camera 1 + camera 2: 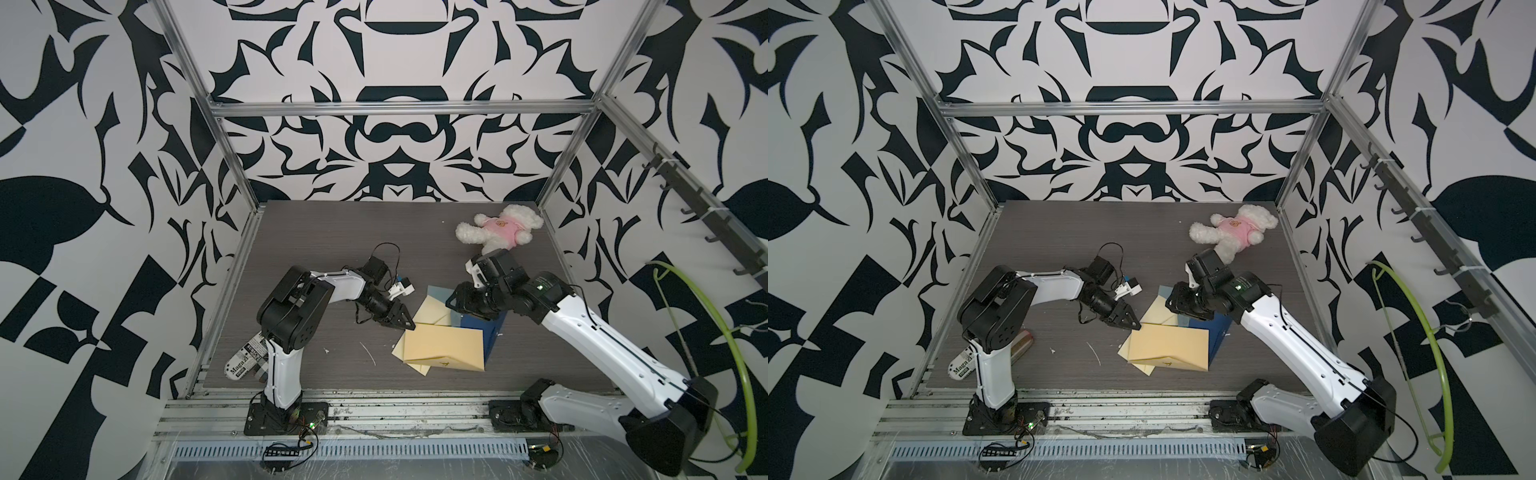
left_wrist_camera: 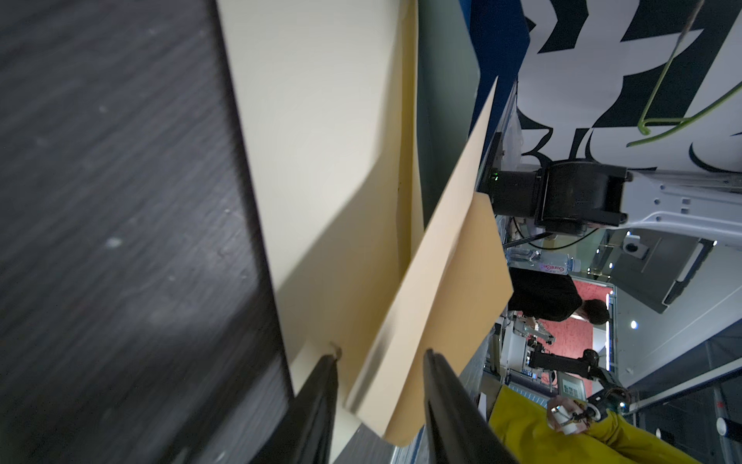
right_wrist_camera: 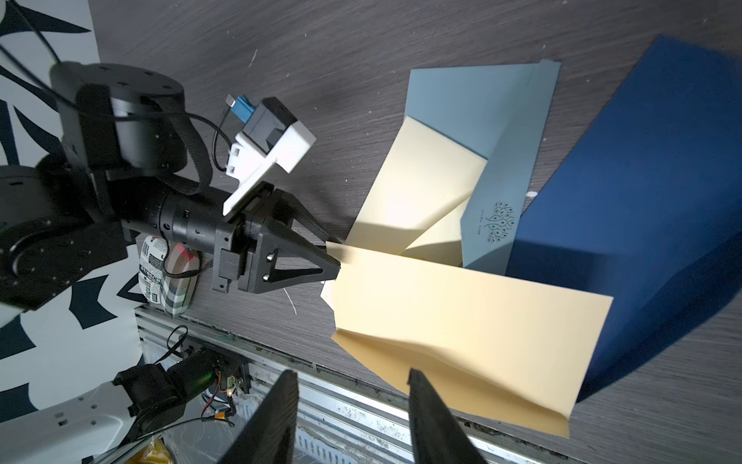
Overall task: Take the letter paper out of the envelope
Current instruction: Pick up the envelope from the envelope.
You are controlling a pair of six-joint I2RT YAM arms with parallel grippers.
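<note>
Dark woodgrain desk (image 1: 332,249): cream letter paper (image 3: 425,180) half out of blue-grey envelope (image 3: 473,104), 12 o'clock of tan envelope (image 1: 444,345); left pincer (image 2: 381,355) parted astride its corner; right pincer (image 3: 352,373) parted, empty.

The left arm stretches out low over the worktop, elbow folded back. The left claw (image 1: 409,325) is level, its fingers (image 2: 315,409) parted. The right arm slants in long, wrist bent down. The right claw (image 3: 349,385) hangs above and just beyond the left claw's tip, jaws apart.
</note>
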